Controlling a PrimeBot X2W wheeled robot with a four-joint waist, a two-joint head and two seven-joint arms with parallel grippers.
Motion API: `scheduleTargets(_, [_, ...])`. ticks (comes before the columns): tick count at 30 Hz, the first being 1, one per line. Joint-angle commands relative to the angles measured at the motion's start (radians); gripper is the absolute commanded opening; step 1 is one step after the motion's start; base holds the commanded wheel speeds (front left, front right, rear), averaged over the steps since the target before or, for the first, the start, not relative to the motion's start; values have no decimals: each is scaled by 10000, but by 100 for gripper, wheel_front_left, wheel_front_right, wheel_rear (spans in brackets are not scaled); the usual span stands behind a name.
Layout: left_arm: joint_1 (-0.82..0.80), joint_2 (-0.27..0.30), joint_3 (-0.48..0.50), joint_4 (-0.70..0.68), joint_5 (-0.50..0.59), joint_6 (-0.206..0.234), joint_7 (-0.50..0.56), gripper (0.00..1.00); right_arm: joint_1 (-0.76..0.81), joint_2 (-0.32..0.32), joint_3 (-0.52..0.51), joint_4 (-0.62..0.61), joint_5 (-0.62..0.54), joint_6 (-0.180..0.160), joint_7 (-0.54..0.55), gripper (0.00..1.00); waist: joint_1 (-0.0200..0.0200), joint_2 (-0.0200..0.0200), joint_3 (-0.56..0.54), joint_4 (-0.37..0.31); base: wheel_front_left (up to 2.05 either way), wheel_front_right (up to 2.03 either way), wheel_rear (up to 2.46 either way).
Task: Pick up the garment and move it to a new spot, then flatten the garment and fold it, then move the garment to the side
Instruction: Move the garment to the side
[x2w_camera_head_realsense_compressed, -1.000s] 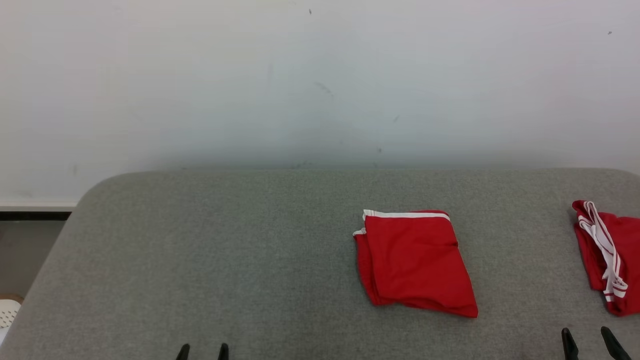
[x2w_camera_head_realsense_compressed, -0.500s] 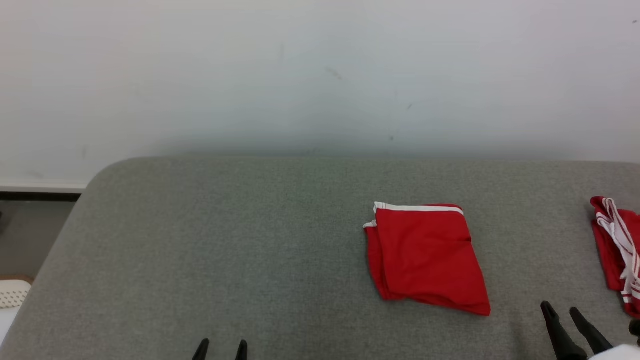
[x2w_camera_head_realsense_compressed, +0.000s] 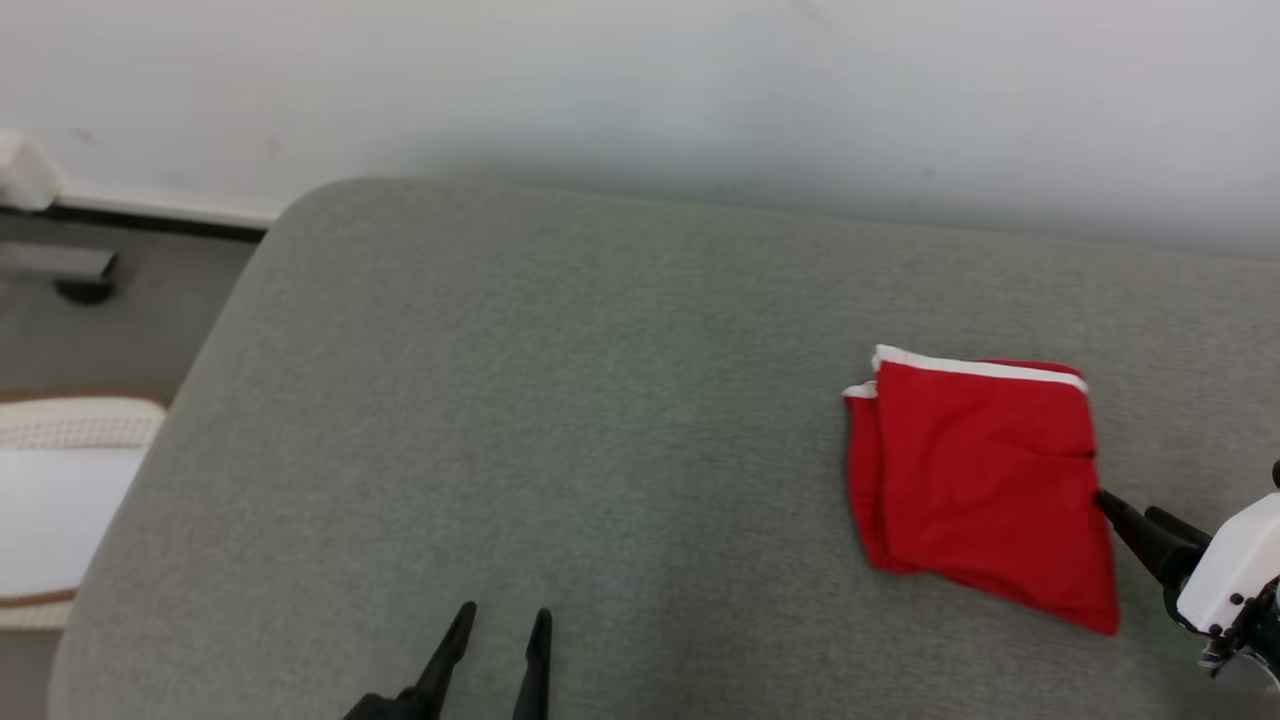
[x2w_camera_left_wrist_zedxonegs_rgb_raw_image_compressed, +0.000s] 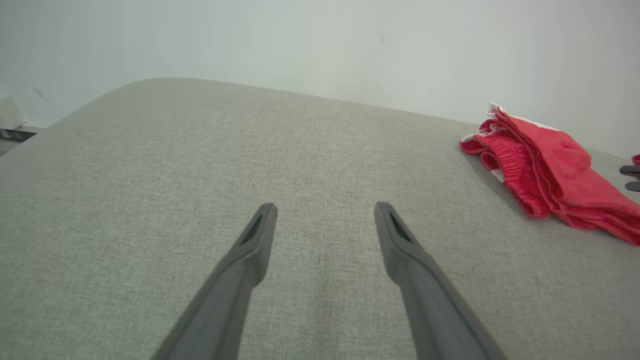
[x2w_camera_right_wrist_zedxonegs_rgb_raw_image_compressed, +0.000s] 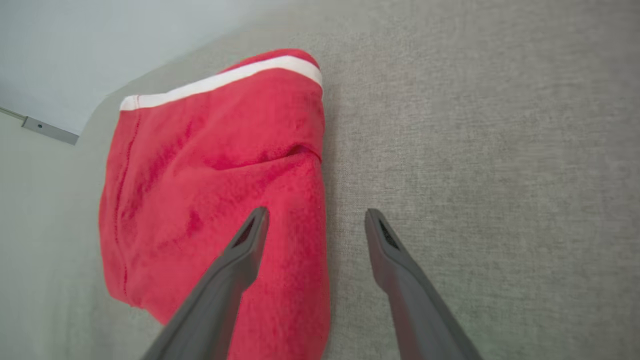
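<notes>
The garment is red with a white band along its far edge, and it lies folded on the grey padded surface at the right. My right gripper is open, and its tips reach the garment's right edge. In the right wrist view, one finger of the right gripper hangs over the garment and the other over bare grey fabric. My left gripper stands open with nothing in it near the front edge, well left of the garment. The left wrist view has the left gripper above bare fabric, with the garment off to the right.
A pale wall runs behind the padded surface. At the left the surface ends in a rounded corner, and floor lies beyond it. On the floor are a white and tan object and a dark bar.
The camera has turned, so the whole picture has shifted and a second red garment at the far right has left the view. My right gripper has come up to the folded garment's right edge.
</notes>
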Motion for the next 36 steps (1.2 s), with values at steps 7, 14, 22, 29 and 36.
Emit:
scheduleTargets(7, [-270,33,-383,23,-283,280,2,100,-538,189,100,1065,93,-19,368,100,-1,-1,721,1092,0,0,0])
scheduleTargets(14, [-220,35,-520,-33,-419,463,2,100,-645,538,170,1075,585,-19,-140,0,-1,-1,627,836,0,0,0])
scheduleTargets(22, [-329,31,-344,-3,-231,361,2,100,-1191,-434,739,768,-115,-19,-497,0,-1,-1,530,-620,0,0,0])
scheduleTargets(29, [-892,35,-590,-87,-140,251,2,100,-2578,-2010,1107,764,-1411,-19,-83,0,-1,-1,1229,-1578,0,0,0])
scheduleTargets(36, [-1347,36,-707,1,67,183,2,100,-3485,-3175,840,1328,-1984,-20,367,0,-1,-1,2099,-1665,0,0,0])
